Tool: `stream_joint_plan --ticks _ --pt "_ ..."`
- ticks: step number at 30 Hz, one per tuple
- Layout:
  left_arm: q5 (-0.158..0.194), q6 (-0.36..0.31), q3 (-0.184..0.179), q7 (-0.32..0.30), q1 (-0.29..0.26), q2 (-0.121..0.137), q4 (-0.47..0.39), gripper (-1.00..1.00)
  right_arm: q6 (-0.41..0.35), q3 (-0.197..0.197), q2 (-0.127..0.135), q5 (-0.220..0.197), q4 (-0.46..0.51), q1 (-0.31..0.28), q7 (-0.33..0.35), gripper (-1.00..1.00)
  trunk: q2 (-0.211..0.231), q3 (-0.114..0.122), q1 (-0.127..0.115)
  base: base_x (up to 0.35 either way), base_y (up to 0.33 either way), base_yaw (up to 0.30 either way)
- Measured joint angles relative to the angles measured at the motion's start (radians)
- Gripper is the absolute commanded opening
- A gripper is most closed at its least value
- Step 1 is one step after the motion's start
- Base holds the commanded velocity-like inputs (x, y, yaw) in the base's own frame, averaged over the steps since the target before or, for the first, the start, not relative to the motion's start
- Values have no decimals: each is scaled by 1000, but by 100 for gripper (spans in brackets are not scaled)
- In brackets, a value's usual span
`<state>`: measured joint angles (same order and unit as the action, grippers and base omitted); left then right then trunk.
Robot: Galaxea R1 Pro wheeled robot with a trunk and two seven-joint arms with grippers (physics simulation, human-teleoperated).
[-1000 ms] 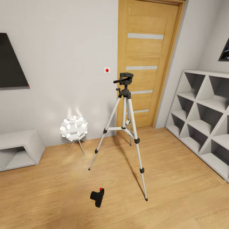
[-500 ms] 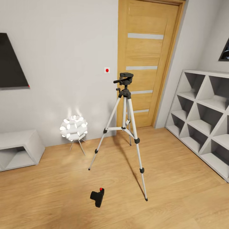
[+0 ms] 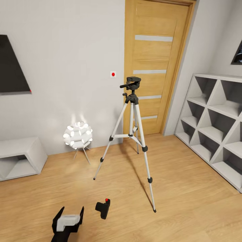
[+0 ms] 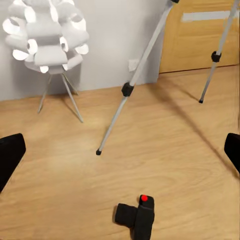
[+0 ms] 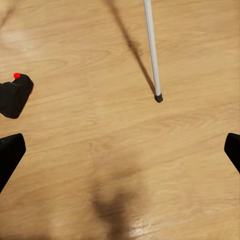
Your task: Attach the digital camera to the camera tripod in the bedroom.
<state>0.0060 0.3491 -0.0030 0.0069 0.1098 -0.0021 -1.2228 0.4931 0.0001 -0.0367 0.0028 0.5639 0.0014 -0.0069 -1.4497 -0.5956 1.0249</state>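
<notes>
Digital camera (image 3: pixel 103 208) on wood floor (image 3: pixel 188 188), at 2 o'clock just beside left gripper (image 3: pixel 69 214), fingers spread wide, empty, camera tripod (image 3: pixel 133 134) beyond

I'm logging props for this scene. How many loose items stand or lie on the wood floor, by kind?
Digital camera: 1
Camera tripod: 1
White spiky floor lamp: 1
Total: 3

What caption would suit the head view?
Open left gripper beside the camera on the floor, empty tripod standing before the door.
</notes>
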Motion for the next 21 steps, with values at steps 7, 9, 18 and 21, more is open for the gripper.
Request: stream_joint_plan --ticks 7,9,18,21 --pt "-3 -59 -22 0 160 -1 -284 100 1 0 1 0 1 0 0 100 0 0 0 0 0 0" --pt "-6 -55 -53 1 183 -2 -305 100 1 0 0 0 1 0 0 100 0 0 0 0 0 0" --pt "-10 -52 -97 79 206 4 -306 100 18 0 0 -1 2 0 0 100 0 0 0 0 0 0" --pt "-12 -51 -98 89 207 11 -301 100 44 -1 1 -1 1 0 0 100 0 0 0 0 0 0"
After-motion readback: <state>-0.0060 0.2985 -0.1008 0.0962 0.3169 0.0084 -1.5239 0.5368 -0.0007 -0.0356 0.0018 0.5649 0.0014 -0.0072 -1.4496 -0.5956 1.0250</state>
